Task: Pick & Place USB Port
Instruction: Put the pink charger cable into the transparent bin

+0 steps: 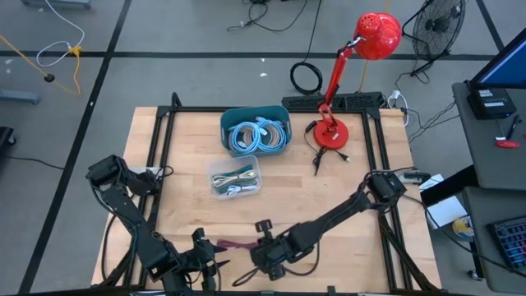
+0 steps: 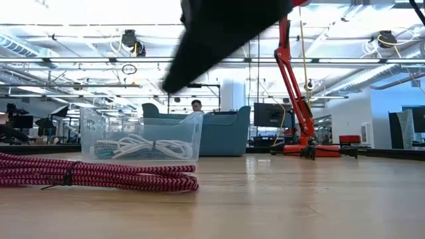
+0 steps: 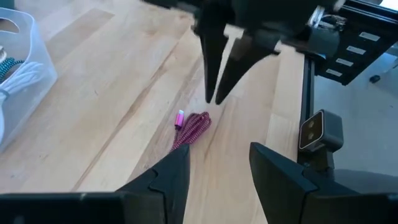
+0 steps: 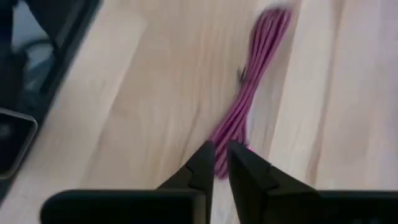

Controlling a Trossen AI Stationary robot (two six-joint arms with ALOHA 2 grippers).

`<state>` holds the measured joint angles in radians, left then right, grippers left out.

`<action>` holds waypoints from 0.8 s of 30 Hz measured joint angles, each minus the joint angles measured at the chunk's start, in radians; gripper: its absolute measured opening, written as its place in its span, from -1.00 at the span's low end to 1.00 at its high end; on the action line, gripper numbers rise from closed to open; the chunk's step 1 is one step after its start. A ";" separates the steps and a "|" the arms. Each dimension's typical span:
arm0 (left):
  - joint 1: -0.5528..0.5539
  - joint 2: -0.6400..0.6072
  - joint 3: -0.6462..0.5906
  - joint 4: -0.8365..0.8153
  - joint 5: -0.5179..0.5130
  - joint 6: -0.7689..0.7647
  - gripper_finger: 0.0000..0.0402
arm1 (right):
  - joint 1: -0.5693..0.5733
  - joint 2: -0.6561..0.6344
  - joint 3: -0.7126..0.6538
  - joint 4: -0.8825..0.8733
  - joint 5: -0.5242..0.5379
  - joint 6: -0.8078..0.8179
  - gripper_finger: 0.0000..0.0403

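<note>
From above, the wooden tabletop carried a teal bin of coiled blue cables, a clear plastic box of white and green cables in front of it, and a red desk lamp to the right. Near the front edge lay the pink braided USB cable. The right claw hung just beside the cable's end, while the left claw waited at the front edge close by.

At tabletop height, the bundled pink cable lay flat on the wood in the foreground, the clear box behind it, the lamp base farther right. A person sat in the room beyond.

Through the left wrist camera, the left claw stood partly open and empty; past it, the right claw pointed down above the cable, its tips almost together, holding nothing.

Through the right wrist camera, the right claw was nearly closed, a narrow gap between its fingers, over the cable's near end; whether it touched the cable could not be told.
</note>
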<state>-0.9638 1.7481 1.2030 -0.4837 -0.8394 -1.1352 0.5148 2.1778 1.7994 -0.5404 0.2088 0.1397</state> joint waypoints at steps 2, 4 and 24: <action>0.000 0.000 0.000 0.000 0.000 0.001 -0.16 | 0.004 -0.015 0.000 0.017 0.021 -0.016 -0.74; 0.000 0.000 0.000 0.000 0.000 0.001 -0.16 | 0.002 -0.016 0.000 0.087 0.026 -0.031 -0.66; 0.000 0.000 0.000 0.005 0.002 0.005 -0.16 | -0.100 0.062 0.002 0.192 -0.018 0.042 0.19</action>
<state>-0.9638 1.7481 1.2034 -0.4786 -0.8379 -1.1305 0.4153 2.2397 1.8011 -0.3481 0.1913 0.1819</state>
